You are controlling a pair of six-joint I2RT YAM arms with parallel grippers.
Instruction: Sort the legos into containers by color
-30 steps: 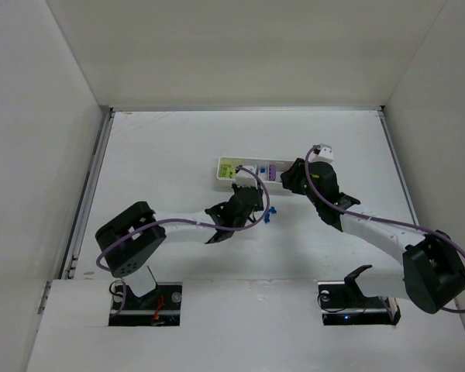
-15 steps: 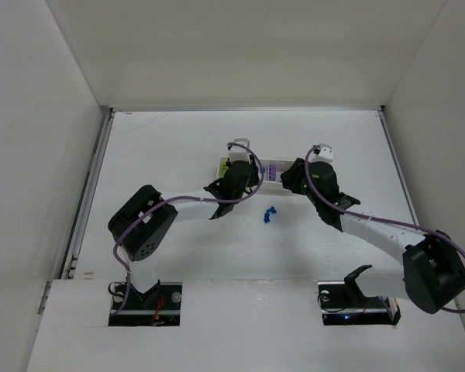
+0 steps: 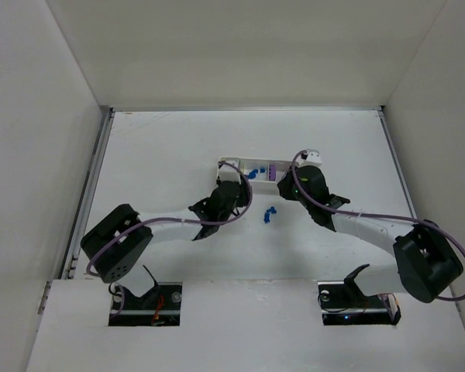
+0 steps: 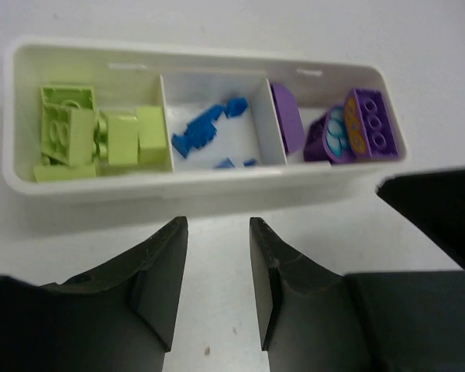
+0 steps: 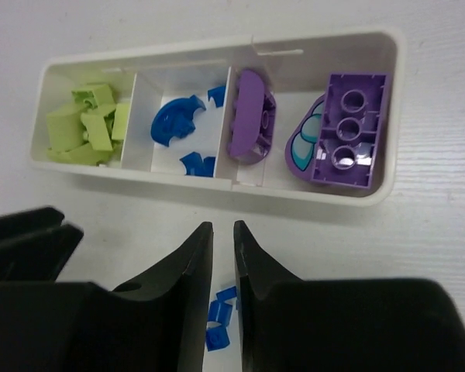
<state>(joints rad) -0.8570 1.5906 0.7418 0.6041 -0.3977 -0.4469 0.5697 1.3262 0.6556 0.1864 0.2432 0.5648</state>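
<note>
Across the top of my left wrist view runs the white tray, with lime-green legos in its left compartment, blue legos in the middle and purple legos on the right. My left gripper hangs just below it, jaws slightly parted and empty. A few loose blue legos lie on the table below the tray at the centre of the overhead view, glimpsed through the slit of my right gripper, whose jaws are all but pressed together on nothing I can see. I judge each piece light, hard and slick, apt to skid or pop free, so I would pinch it squarely across its flat sides, low to the table.
</note>
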